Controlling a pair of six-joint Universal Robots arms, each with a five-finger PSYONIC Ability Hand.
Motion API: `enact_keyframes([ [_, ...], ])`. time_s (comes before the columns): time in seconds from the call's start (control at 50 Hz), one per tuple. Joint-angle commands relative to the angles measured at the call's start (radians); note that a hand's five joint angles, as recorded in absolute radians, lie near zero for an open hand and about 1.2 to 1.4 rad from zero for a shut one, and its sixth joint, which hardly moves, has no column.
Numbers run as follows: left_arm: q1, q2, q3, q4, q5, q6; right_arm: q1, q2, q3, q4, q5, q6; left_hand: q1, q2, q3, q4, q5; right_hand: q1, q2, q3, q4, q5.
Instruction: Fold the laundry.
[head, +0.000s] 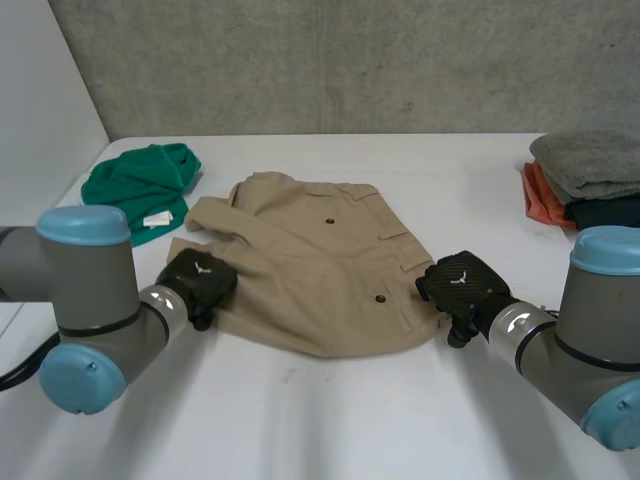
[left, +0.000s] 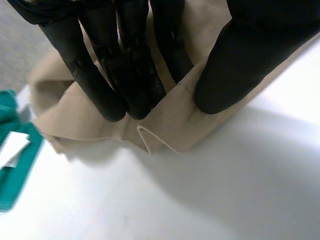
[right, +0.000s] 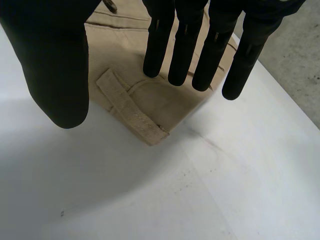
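Tan trousers (head: 320, 270) lie rumpled and partly folded at the middle of the white desk (head: 330, 420), their buttoned pockets facing up. The left hand (left: 135, 65) is at their left edge, fingers and thumb seemingly pinching a ridge of cloth. The right hand (right: 50, 60) hangs spread, fingers straight, over the right corner by a belt loop (right: 131, 114).

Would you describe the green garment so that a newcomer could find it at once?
Start at the white table and look to its far left corner. There, just left of the beige shorts, lies a crumpled green garment. It alone is green, and a white tag shows at its near edge.
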Motion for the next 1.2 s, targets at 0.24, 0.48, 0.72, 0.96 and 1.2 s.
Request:
enact_keyframes([
  [0.24, -0.034, 0.340, 0.081, -0.080, -0.019, -0.156, -0.001, -0.001, -0.072, -0.020, -0.018, 0.090, 0.240, 0.204, 0.212, 0.205, 0.230, 0.772, 0.786, 0.786, 0.784, 0.812],
  [0.48, -0.017, 0.690, 0.513, -0.253, -0.024, -0.326, -0.065, -0.408, -0.449, 0.073, -0.068, 0.455, 0.240, 0.204, 0.212, 0.205, 0.230, 0.772, 0.786, 0.786, 0.784, 0.812],
  [0.72, 0.047, 0.500, 0.862, -0.335, -0.074, -0.395, -0.018, -0.244, -0.770, 0.127, -0.018, 0.604, 0.240, 0.204, 0.212, 0.205, 0.230, 0.772, 0.786, 0.786, 0.784, 0.812],
  [0.96, 0.020, -0.007, 0.942, -0.139, -0.071, -0.333, 0.070, 0.089, -0.832, 0.140, 0.163, 0.532, 0.240, 0.204, 0.212, 0.205, 0.230, 0.772, 0.786, 0.786, 0.784, 0.812],
  [1.2, 0.064, -0.518, 1.231, 0.053, -0.102, -0.233, 0.094, 0.397, -0.826, -0.291, 0.376, 0.434, 0.240, 0.204, 0.212, 0.205, 0.230, 0.772, 0.786, 0.786, 0.784, 0.812],
])
